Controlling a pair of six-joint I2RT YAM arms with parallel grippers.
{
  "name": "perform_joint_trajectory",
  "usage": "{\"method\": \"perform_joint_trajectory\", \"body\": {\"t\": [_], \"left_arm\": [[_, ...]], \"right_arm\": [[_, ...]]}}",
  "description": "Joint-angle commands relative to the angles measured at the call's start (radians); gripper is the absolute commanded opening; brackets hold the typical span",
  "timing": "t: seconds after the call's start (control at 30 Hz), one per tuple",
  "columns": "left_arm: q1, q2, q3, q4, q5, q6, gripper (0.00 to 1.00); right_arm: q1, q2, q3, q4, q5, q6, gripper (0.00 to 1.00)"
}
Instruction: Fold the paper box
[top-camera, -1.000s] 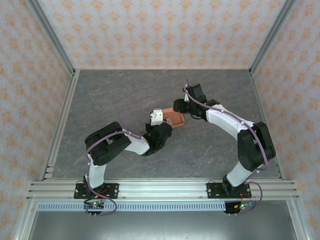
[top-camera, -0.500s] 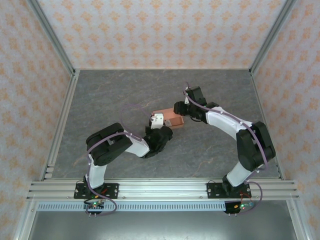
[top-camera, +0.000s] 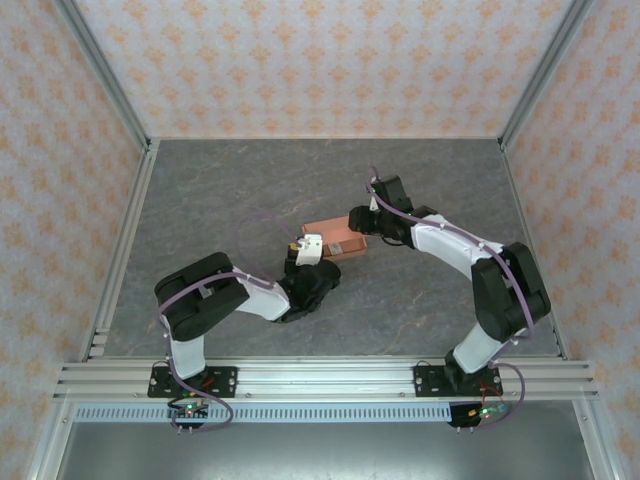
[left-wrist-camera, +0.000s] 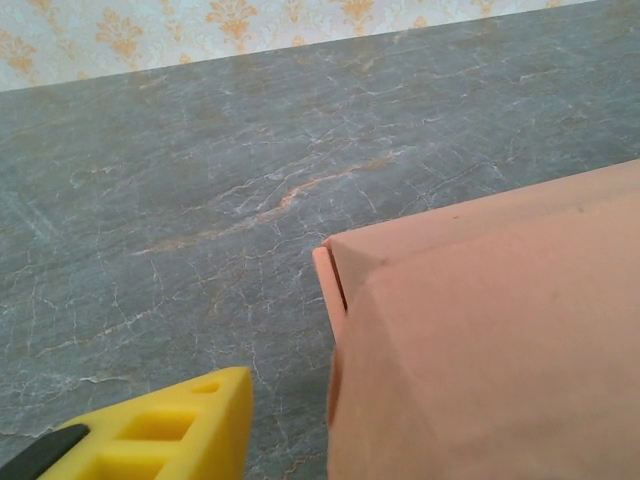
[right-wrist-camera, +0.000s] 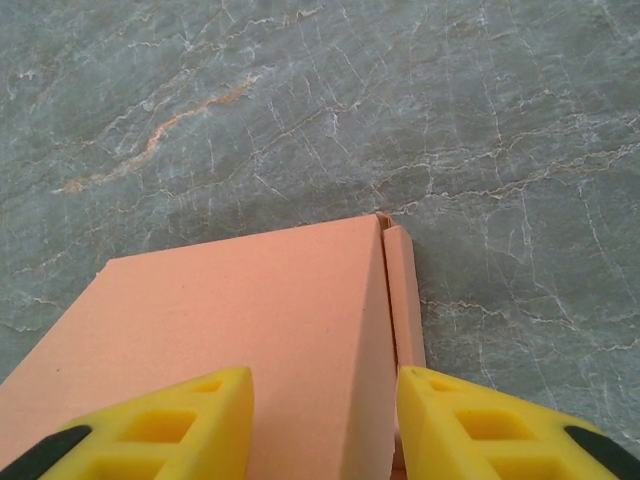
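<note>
Salmon paper box (top-camera: 335, 238) sits mid-desk between the two arms. It's a rectangular shape still open along the front, long side roughly left-right w/ a slight tilt. Not flush everywhere tho. Right wrist view shows a narrow side flap (right-wrist-camera: 405, 290) parted from the top panel by a thin slit. Left wrist view shows a corner seam (left-wrist-camera: 332, 275) w/ one layer standing a bit proud.

Right gripper (right-wrist-camera: 325, 390) is over the box's right end, jaws spread. One finger is over the top panel, the other just beside the narrow flap; no clamping as far as I can see. Left gripper (top-camera: 304, 247) is at the box's left end. One yellow finger (left-wrist-camera: 160, 430) shows beside the box, apart from it. The other is hidden behind cardboard, but those jaws are spread, not pinching.

Risks, my read:
- Card is thin, so a hard squeeze from the right jaws prob dents the top panel or buckles a wall instead of seating the flap.
- An off-centre push on the flap could spring it out or crease it the wrong way.
- Box is light and the desk (top-camera: 220, 190) looks smooth, so a one-sided push likely slides or spins it, esp. if the left gripper isn't bracing.
- Grippers are near each other, so some collision chance.
</note>
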Motion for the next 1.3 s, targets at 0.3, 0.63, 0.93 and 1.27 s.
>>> {"method": "perform_joint_trajectory", "body": {"t": [0.3, 0.63, 0.93, 1.27], "left_arm": [[-0.033, -0.208, -0.093, -0.185, 0.136, -0.086, 0.48], [-0.010, -0.653, -0.081, -0.673, 0.486, -0.032, 0.50], [0.209, -0.579, 0.115, -0.809, 0.815, -0.063, 0.54], [0.324, -0.237, 0.261, -0.715, 0.925, -0.106, 0.53]], "right_arm": [[0.005, 0.022, -0.007, -0.001, 0.038, -0.007, 0.42], [0.008, 0.009, -0.004, -0.018, 0.062, -0.037, 0.41], [0.024, 0.011, -0.007, -0.038, 0.086, -0.076, 0.42], [0.033, 0.052, -0.044, -0.012, 0.101, -0.079, 0.42]]}}
